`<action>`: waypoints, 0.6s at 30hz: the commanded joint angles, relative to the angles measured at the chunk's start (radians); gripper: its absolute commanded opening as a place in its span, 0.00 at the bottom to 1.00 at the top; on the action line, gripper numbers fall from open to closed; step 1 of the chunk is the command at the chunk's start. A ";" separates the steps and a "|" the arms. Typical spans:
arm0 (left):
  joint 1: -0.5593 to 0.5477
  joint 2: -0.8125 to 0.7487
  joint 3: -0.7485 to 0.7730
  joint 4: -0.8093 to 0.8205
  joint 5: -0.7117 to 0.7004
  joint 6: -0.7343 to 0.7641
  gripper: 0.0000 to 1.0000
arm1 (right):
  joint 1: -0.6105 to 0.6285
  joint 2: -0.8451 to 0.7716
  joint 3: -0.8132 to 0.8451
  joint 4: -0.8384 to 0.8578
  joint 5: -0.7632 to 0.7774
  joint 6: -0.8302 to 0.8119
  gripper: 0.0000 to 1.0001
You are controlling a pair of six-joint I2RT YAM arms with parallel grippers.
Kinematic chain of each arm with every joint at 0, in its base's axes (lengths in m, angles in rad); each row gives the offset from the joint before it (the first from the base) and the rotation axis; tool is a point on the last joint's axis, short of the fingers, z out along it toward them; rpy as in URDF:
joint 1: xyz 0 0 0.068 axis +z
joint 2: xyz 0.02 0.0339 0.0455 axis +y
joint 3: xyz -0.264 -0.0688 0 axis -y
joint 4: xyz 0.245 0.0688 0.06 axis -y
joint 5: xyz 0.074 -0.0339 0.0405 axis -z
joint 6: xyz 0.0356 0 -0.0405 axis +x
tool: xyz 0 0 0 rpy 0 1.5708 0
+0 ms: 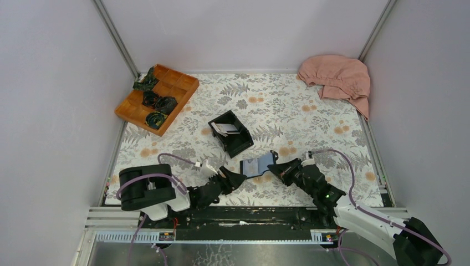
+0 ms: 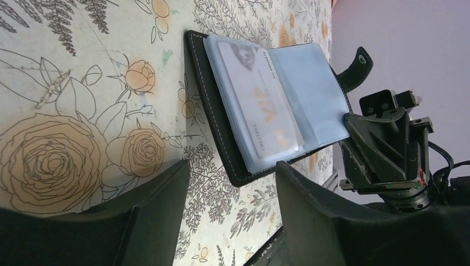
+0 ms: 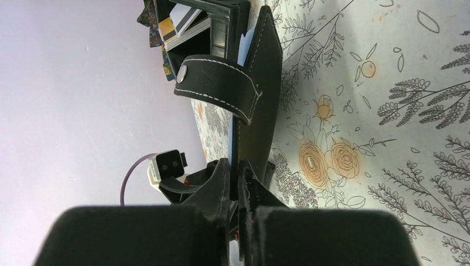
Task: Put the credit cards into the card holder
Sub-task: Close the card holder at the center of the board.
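Observation:
The card holder [image 1: 256,165] is held open above the flowered cloth between both grippers. In the left wrist view the card holder [image 2: 221,127] shows blue-grey pockets, and a pale credit card [image 2: 258,102] sits in one of them. My left gripper [image 2: 233,188] stands open just short of the holder's near edge, with nothing between its fingers. My right gripper [image 3: 235,166] is shut on the far flap of the card holder [image 3: 266,83], lifting it on edge, with the clasp tab [image 3: 219,83] hanging free. More credit cards [image 1: 226,128] lie in the black box [image 1: 239,143].
An orange wooden tray [image 1: 138,100] with dark green bundles stands at the back left. A pink cloth [image 1: 338,77] lies in the back right corner. Grey walls close in on both sides. The black box [image 3: 221,22] stands just behind the holder.

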 commanded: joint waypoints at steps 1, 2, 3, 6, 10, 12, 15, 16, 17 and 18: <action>0.009 0.044 -0.001 -0.007 -0.028 -0.006 0.66 | 0.005 -0.016 -0.052 0.042 -0.025 0.027 0.00; 0.013 0.053 0.000 0.005 -0.031 -0.011 0.66 | 0.004 -0.015 -0.053 0.043 -0.030 0.028 0.00; 0.017 0.063 -0.001 0.021 -0.033 -0.016 0.66 | 0.004 -0.012 -0.054 0.046 -0.037 0.028 0.00; 0.033 0.114 -0.007 0.102 -0.028 -0.028 0.64 | 0.005 -0.005 -0.058 0.056 -0.048 0.030 0.00; 0.063 0.216 -0.017 0.271 0.003 -0.038 0.60 | 0.006 0.013 -0.067 0.073 -0.058 0.030 0.00; 0.079 0.287 -0.025 0.381 0.020 -0.054 0.57 | 0.006 0.028 -0.067 0.083 -0.064 0.030 0.00; 0.098 0.374 -0.032 0.507 0.042 -0.071 0.53 | 0.006 0.060 -0.065 0.109 -0.080 0.023 0.00; 0.105 0.385 -0.029 0.513 0.053 -0.082 0.53 | 0.006 0.073 -0.065 0.115 -0.084 0.019 0.00; 0.111 0.388 -0.026 0.512 0.063 -0.078 0.53 | 0.006 0.083 -0.064 0.119 -0.090 0.016 0.00; 0.113 0.383 -0.024 0.509 0.067 -0.064 0.53 | 0.006 0.090 -0.064 0.120 -0.094 0.010 0.00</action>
